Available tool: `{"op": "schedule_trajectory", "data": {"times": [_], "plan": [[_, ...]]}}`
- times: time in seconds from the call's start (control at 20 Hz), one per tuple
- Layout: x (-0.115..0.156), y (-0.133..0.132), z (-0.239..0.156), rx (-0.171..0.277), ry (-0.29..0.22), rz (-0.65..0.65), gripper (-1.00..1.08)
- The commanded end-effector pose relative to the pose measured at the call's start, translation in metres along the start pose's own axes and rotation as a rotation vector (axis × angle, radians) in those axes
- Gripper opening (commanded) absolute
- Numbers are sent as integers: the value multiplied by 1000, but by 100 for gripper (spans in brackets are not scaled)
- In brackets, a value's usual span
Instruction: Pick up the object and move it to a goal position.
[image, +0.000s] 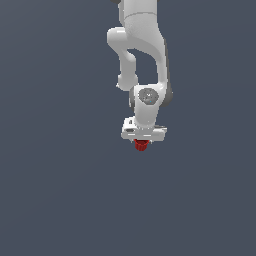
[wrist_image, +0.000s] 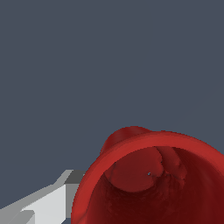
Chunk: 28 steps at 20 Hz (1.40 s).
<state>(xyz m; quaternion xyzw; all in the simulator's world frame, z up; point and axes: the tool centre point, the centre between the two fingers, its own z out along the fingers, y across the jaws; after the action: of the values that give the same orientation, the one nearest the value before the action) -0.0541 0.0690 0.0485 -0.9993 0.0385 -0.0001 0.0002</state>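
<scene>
In the exterior view the white arm (image: 142, 50) reached down from the top of the frame, and its hand (image: 142, 142) pointed downward against a plain dark grey-blue backdrop. The small dark-red object (image: 141, 145) sat right at the hand's lower end, partly tucked into it — grasped there, as far as the view showed.

In the wrist view the object (wrist_image: 148, 179) filled much of the frame, its open rim and hollow red inside facing the camera — one light-grey finger (wrist_image: 48, 201) lay just beside its rim.
</scene>
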Motion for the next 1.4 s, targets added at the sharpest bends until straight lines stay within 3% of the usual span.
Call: {"op": "schedule_trajectory", "data": {"times": [0.0,0.5,1.35], "plan": [[0,0,0,0,0,0,-100],[22,30,-20,0,0,0,-100],[114,151,-99,0,0,0,-100]]}}
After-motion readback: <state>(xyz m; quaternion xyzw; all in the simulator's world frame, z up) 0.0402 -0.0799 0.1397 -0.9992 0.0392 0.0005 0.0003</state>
